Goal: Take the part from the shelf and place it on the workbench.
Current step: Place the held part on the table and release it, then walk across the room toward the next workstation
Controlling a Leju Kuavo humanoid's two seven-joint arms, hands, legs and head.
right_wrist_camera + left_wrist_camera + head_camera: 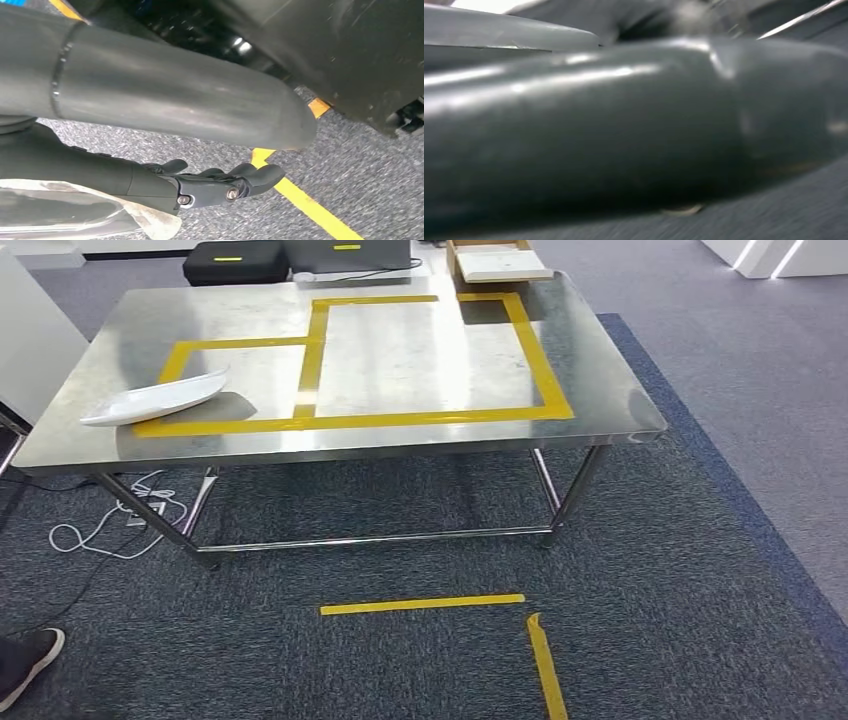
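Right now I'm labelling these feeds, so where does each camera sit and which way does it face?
Head view: high on the body, facing forward and down at the steel workbench holding a white part; no arms here.
Left wrist view: blurred dark surface up close.
Right wrist view: behind the hanging right hand, facing the floor.
Head and right wrist views share grey carpet with yellow tape.

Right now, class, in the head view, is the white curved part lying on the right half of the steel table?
No. The white curved part lies near the table's front left corner, over the yellow tape outline.
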